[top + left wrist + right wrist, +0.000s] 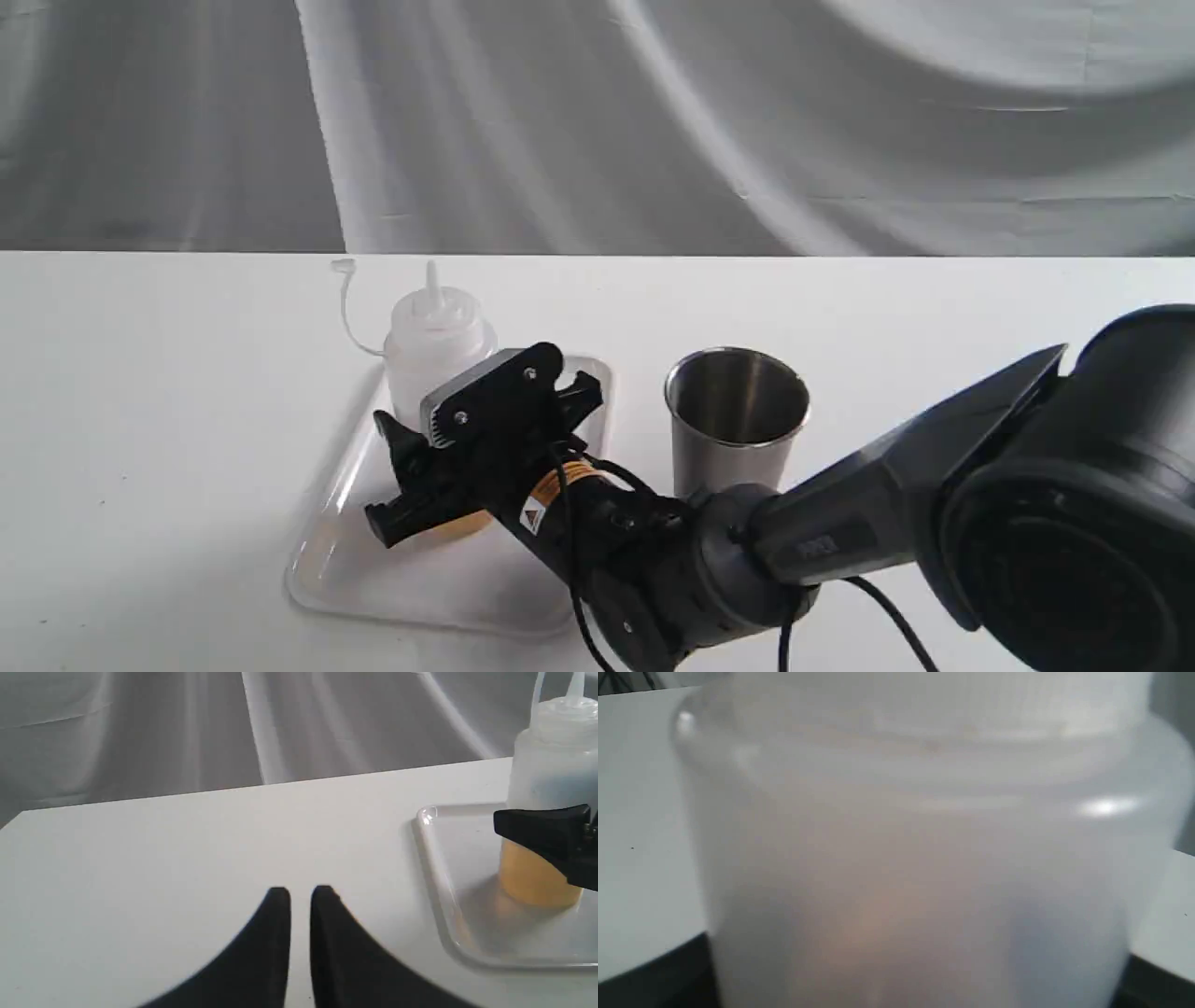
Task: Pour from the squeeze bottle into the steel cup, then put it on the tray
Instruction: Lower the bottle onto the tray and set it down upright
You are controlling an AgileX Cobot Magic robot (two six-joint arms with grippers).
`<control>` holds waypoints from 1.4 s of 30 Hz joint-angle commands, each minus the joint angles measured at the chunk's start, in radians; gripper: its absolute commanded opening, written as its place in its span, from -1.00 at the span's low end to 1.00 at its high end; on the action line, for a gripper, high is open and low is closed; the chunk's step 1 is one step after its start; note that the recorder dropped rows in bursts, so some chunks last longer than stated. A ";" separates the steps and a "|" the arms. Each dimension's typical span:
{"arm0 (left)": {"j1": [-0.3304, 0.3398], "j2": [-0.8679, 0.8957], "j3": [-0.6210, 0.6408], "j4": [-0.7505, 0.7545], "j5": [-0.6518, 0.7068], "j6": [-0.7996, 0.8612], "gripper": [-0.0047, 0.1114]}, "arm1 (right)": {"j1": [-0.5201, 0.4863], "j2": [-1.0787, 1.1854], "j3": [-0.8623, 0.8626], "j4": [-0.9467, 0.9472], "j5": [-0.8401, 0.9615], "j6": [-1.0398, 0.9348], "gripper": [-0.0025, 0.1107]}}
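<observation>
Squeeze bottle: upright on tray, straddled by right pincer; clamped or not, cannot tell. Steel cup stands beside, rightward. Left pincer nearly together.

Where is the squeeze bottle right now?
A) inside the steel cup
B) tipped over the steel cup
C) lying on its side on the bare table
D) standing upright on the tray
D: the squeeze bottle stands upright, nozzle up, on the tray, while the steel cup stands apart from it on the table off the tray.
</observation>
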 commanded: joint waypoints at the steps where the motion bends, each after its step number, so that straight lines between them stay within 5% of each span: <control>1: -0.001 -0.005 0.004 0.002 -0.007 -0.002 -0.78 | 0.002 -0.001 -0.006 0.007 -0.015 -0.004 -0.96; 24: -0.001 -0.005 0.004 0.002 -0.007 -0.002 -0.78 | 0.002 -0.001 -0.006 0.026 -0.015 0.073 -0.94; 28: -0.001 -0.005 0.004 0.002 -0.007 -0.002 -0.78 | 0.002 -0.001 -0.006 -0.014 -0.015 0.038 -0.57; 35: -0.001 -0.005 0.004 0.002 -0.007 -0.002 -0.78 | 0.002 -0.001 -0.006 -0.063 -0.015 0.023 0.68; 38: -0.001 -0.005 0.004 0.002 -0.007 -0.002 -0.78 | 0.002 -0.001 -0.006 -0.063 -0.008 0.019 0.90; 42: -0.001 -0.005 0.004 0.002 -0.007 -0.002 -0.78 | 0.002 -0.001 -0.006 -0.063 -0.008 0.019 0.90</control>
